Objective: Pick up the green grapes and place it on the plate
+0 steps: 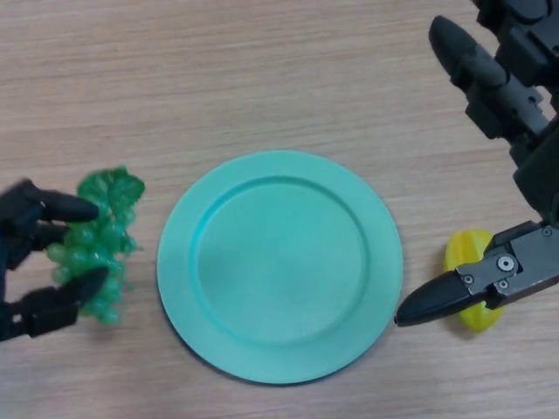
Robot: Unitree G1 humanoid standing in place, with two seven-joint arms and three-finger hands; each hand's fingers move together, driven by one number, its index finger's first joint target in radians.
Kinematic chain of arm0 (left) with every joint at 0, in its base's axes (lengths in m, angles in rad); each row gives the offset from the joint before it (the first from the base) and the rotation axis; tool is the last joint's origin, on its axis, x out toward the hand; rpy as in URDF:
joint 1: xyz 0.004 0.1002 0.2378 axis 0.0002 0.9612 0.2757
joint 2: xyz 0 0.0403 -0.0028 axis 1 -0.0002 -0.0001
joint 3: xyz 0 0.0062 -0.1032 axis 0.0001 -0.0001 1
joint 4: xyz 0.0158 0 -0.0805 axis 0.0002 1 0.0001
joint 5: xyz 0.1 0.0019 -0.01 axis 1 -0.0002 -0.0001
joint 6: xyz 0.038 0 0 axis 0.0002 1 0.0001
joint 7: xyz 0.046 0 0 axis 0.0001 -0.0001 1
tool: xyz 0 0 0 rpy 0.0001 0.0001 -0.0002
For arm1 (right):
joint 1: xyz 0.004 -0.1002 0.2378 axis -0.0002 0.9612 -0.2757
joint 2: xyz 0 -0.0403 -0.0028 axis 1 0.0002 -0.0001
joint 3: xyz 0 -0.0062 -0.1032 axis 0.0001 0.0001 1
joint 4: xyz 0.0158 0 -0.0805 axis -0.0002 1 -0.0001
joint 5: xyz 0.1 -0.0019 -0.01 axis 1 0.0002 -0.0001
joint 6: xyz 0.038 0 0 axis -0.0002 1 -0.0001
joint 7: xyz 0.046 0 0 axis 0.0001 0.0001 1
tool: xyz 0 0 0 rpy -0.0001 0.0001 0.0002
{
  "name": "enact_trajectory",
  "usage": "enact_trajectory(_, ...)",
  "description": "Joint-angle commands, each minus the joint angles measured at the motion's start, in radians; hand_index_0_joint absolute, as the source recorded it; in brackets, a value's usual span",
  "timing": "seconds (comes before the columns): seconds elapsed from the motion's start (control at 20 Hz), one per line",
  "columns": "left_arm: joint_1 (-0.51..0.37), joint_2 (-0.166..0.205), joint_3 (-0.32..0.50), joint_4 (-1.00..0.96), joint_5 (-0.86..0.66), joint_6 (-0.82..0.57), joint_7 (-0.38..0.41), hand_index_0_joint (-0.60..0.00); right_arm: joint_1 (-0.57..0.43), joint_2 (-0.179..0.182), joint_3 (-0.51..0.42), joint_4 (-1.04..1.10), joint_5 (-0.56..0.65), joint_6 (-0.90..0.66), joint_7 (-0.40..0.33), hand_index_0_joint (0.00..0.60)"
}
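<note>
A bunch of green grapes (98,240) is held above the wooden table to the left of a round teal plate (279,265). My left hand (35,262) comes in from the left edge. Its fingers and thumb are curled round the left side of the bunch, one fingertip above and one below it. The grapes are lifted off the table, apart from the plate's rim. My right hand (489,175) hangs open at the right side, fingers spread, holding nothing.
A yellow fruit (469,262) lies on the table just right of the plate, partly hidden under my right hand's thumb.
</note>
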Motion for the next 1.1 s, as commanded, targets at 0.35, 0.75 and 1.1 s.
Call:
enact_trajectory(0.35, -0.108, 0.000, -0.140, -0.370, -0.086, 0.245, -0.049, -0.600, -0.043, -0.060, -0.050, -0.046, 0.036, -0.168, -0.058, 0.000)
enact_trajectory(0.75, -0.173, -0.013, -0.233, -0.372, -0.119, 0.231, -0.008, -0.151, -0.028, -0.048, -0.078, -0.046, 0.018, -0.173, -0.028, 0.000)
enact_trajectory(1.1, -0.201, -0.002, -0.221, -0.351, 0.011, 0.190, -0.028, 0.000, -0.047, 0.008, -0.093, -0.046, -0.034, -0.108, 0.022, 0.000)
